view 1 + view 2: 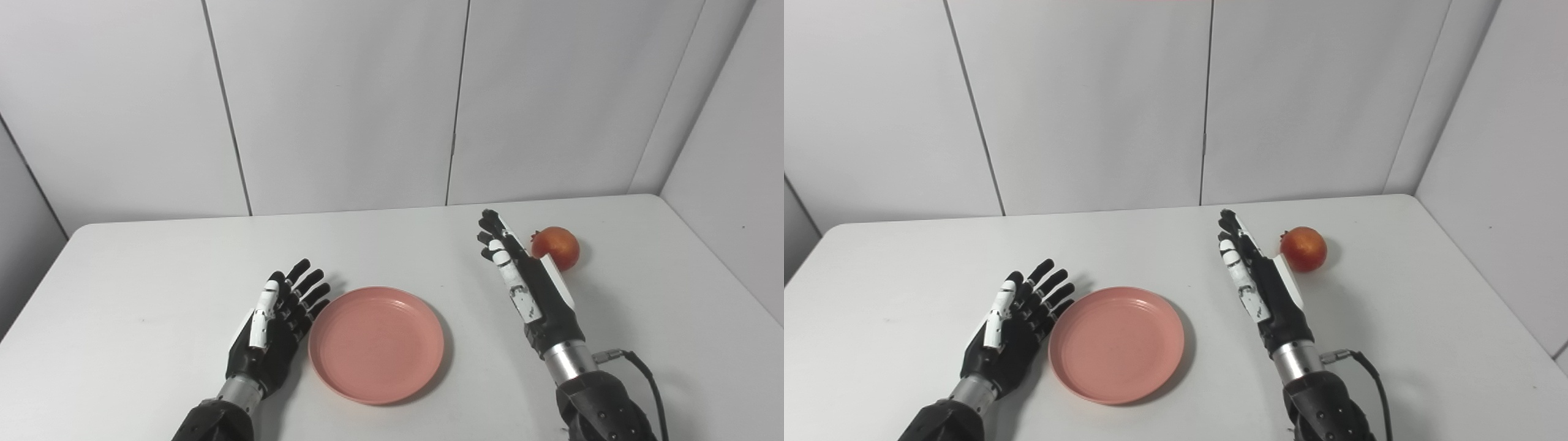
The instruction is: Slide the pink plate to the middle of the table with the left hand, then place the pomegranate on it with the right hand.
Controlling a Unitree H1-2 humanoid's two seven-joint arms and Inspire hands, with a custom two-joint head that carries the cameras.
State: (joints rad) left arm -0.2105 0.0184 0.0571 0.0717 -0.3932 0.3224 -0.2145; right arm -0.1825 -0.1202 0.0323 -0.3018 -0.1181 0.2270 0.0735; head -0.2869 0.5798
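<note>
Left eye view: pink plate (376, 345) sits near mid-table (153, 275), toward my edge. My left hand (275, 324) lies just beside its left rim, fingers spread, holding nothing; can't tell if they touch the rim. My right hand (527, 282) is raised edge-on, fingers straight, empty. Pomegranate (556, 247) rests on the table just beyond and right of it.

Right eye view: no clear gap shows between right hand (1265, 285) and pomegranate (1304, 248). Plate well apart from fruit.
</note>
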